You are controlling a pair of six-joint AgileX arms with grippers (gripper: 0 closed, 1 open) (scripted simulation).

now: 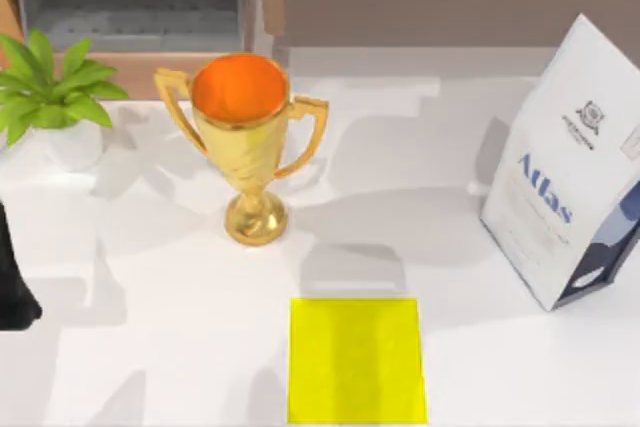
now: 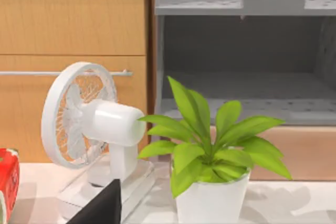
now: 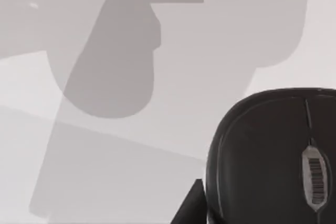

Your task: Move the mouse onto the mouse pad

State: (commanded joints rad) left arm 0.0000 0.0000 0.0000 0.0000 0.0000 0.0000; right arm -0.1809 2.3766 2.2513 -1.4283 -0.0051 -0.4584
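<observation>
Your right wrist view: black mouse [image 3: 273, 161] close below the camera, scroll wheel [image 3: 314, 174] showing, long axis up the frame; whether the right gripper is clenched, you cannot tell. Top view: yellow mouse pad [image 1: 356, 359] lies bare at the worktop's [image 1: 180, 327] near edge, sides square to it; the trophy [image 1: 245, 137] stands beyond.

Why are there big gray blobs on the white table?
They are shadows. In the top view, the trophy and the bag cast soft gray shapes over the table. In the right wrist view, broad shadows lie on the table beyond the mouse.
</observation>
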